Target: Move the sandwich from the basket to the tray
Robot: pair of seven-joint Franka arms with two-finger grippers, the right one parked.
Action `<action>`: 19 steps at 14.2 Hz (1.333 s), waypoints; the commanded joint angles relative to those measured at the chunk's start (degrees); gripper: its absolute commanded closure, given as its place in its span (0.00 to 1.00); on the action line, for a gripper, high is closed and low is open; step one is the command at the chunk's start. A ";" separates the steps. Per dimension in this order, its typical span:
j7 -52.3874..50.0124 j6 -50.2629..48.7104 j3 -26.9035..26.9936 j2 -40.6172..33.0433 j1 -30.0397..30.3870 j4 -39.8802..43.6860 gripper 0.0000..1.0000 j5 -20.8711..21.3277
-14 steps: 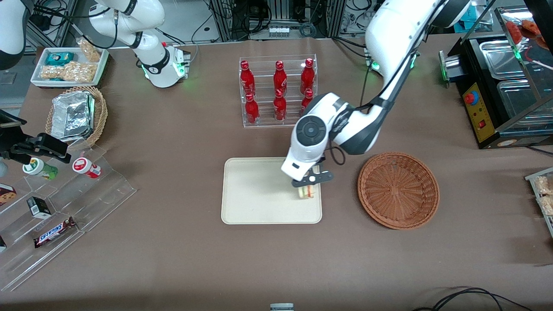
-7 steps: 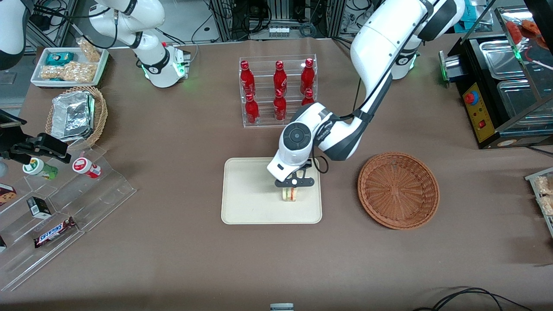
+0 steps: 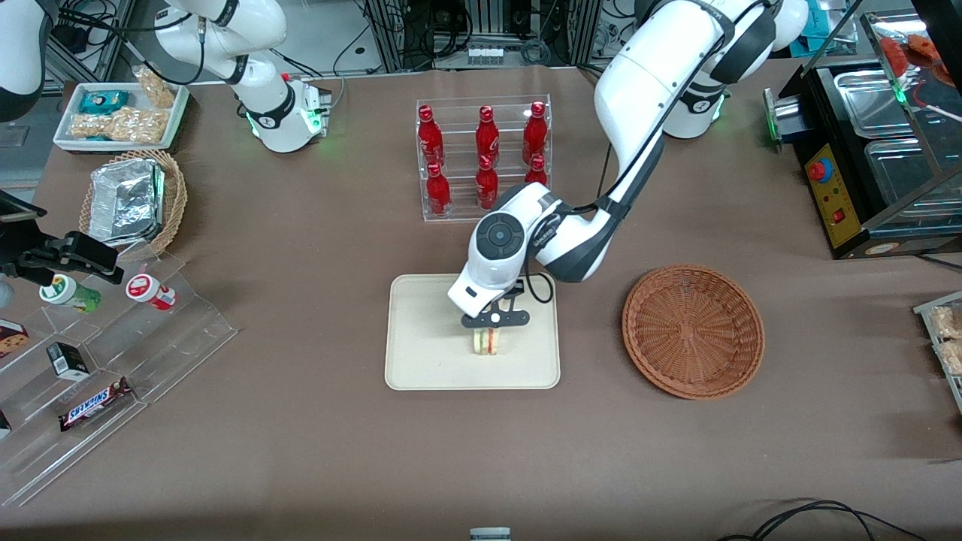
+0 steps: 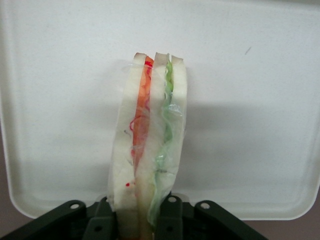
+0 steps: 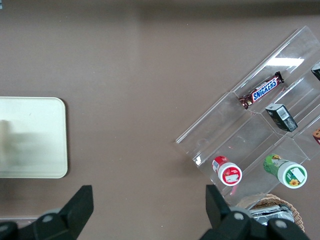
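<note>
One sandwich (image 3: 487,342) is what it's all about right now, and it's hanging over the cream tray (image 3: 421,353), pinched in the left arm's tool (image 3: 492,330). The tool has clamped down on the wedge from both sides, one black finger (image 4: 106,220) against each slice of pale bread, so it's closed about as far as the sandwich lets it. From the wrist camera you can see the red layer and the green layer running lengthwise between the bread, with the clear wrap crinkled around them, and the wedge stands on edge rather than lying flat. I honestly can't tell whether its lowest edge touches the tray or floats just above it. It sits over the part of the tray nearer the working arm's end, roughly midway between the tray's near and distant rims. The reddish-brown wicker basket (image 3: 693,329) is on the brown surface (image 3: 301,436) beside the tray, toward the working arm's end, with nothing in it. Farther from the front camera than the tray there's a clear rack of red bottles (image 3: 485,154), and toward the parked arm's end a tan basket with a foil container (image 3: 131,201) and a clear stepped stand holding a Snickers bar (image 3: 94,404).
</note>
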 commanded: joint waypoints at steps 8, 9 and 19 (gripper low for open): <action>-3.33 -19.40 3.38 -15.55 5.58 1.72 0.00 -1.86; -1.93 -23.88 3.46 -18.89 7.69 0.58 0.00 -3.79; 37.16 -54.24 3.64 -36.32 33.00 -0.05 0.00 -1.71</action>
